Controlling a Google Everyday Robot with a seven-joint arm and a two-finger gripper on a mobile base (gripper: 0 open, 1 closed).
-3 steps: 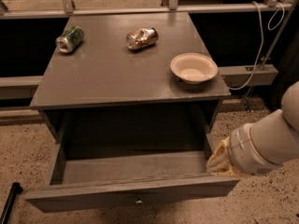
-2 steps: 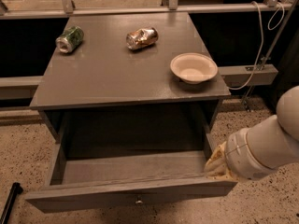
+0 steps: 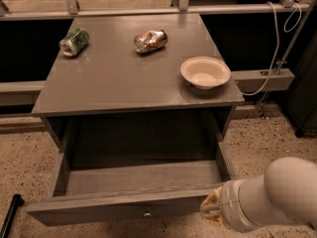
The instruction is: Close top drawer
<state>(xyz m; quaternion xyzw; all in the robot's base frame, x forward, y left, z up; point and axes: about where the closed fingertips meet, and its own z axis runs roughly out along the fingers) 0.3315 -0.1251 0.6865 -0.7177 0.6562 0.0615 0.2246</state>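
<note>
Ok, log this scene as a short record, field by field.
top drawer: pulled well out, not yet closed
knob: centre of the drawer front
gripper: at the drawer front's right end, contact unclear
cabinet top: carries three things
green can: on its side, back left
crushed can: on its side, back centre
bowl: upright, right side

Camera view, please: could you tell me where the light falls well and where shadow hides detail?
In the camera view, overhead light leaves a soft sheen on the cabinet top beside the green can and makes the bowl bright. The rear recess of the top drawer sits in deep shadow under that top. The gripper, at the drawer front's right end, is moderately lit.
</note>
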